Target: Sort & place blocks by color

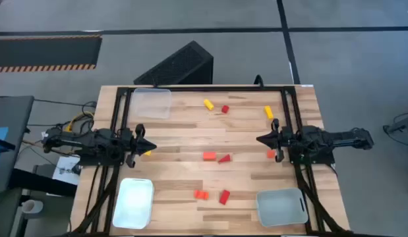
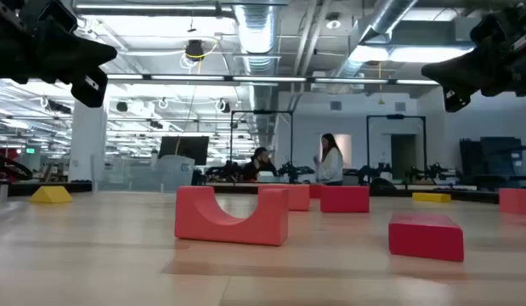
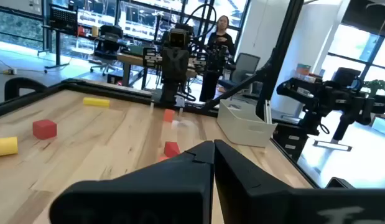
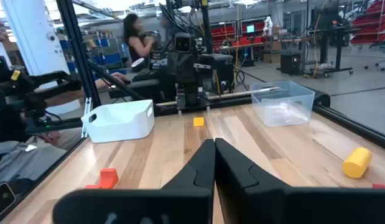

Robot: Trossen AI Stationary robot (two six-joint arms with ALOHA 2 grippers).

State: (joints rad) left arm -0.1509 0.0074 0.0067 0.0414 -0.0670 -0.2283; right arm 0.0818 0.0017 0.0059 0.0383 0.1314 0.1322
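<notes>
Small yellow, orange and red blocks lie scattered flat on the wooden table. There is a yellow bar (image 1: 208, 104), a red cube (image 1: 225, 109), a yellow bar (image 1: 268, 112), an orange cube (image 1: 209, 156), a red wedge (image 1: 224, 158), an orange block (image 1: 201, 194) and a red block (image 1: 224, 196). My left gripper (image 1: 149, 146) (image 3: 214, 148) is shut and empty, hovering by the left side next to a yellow block (image 1: 146, 153). My right gripper (image 1: 260, 139) (image 4: 214, 145) is shut and empty, hovering by the right side near an orange block (image 1: 271, 154).
A clear tray (image 1: 151, 103) sits at the far left, a white tray (image 1: 134, 202) at the near left and a pale tray (image 1: 281, 206) at the near right. A dark box (image 1: 177, 64) stands behind the far edge. People stand in the room beyond (image 2: 330, 159).
</notes>
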